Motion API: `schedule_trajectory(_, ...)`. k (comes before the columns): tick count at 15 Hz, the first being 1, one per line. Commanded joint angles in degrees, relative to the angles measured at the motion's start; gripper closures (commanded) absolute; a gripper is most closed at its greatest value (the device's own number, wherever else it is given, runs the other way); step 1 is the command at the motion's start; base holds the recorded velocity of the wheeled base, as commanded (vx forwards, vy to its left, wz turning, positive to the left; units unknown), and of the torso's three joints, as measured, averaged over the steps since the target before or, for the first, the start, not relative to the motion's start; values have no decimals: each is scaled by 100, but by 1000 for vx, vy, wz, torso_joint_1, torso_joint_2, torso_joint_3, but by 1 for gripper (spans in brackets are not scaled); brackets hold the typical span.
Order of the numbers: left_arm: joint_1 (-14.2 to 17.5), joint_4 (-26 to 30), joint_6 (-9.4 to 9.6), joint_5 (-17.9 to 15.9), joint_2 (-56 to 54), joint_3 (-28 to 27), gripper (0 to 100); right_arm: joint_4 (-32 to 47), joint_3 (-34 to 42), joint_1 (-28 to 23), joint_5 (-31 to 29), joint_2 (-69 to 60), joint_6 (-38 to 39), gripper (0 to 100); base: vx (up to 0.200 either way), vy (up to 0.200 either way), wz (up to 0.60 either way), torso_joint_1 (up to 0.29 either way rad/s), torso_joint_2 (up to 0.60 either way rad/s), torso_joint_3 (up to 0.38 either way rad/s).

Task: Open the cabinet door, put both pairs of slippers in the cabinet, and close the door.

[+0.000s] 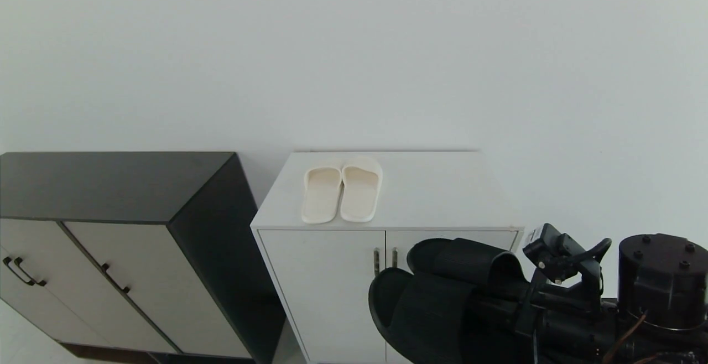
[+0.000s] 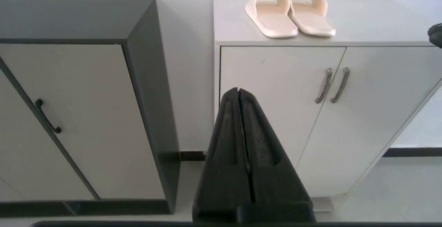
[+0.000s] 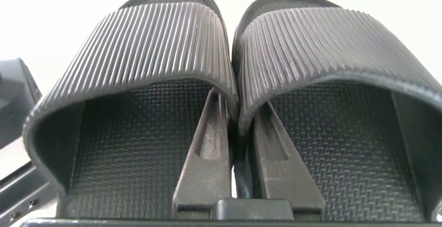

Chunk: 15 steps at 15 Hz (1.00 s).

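Farthest on my left stands the dark cabinet (image 1: 116, 187) with pale doors, well ahead of my left claw (image 2: 240, 93) and off to its outer side. My left claw holds nothing; its two fingers are pressed flat together, and it points towards the white cabinet (image 1: 321, 275), which stands well apart from its tips. That white cabinet is just beside the dark one, and both of its doors (image 1: 326, 292) are shut, the two handles (image 1: 385, 259) upright side by side at the middle seam. On its top, above and beyond my left claw, the cream slippers (image 1: 342, 193) lie side by side, touching, soles down. Further right, in front of the cabinet's right door, the black slippers (image 1: 442, 292) hang in my right claw (image 3: 238, 110). Its fingers sit narrow between the pair, pinching the two inner side walls together, so both shoes are carried side by side, straps up.
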Motion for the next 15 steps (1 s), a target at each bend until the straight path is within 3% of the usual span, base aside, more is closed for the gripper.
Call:
schedule_trajectory(1, 6, -1, -4, -2, 0, 1, 100, -2, 7, -20, -5, 6, 2, 100, 0, 0, 0, 0, 0, 0)
schedule_trajectory(7, 6, -1, 22, -2, 0, 10, 100, -2, 59, -213, 294, 24, 20, 100, 0, 0, 0, 0, 0, 0)
schedule_trajectory(15, 6, -1, 22, -2, 0, 10, 100, -11, 130, -266, 303, -108, 2, 100, 0, 0, 0, -147, 326, 177)
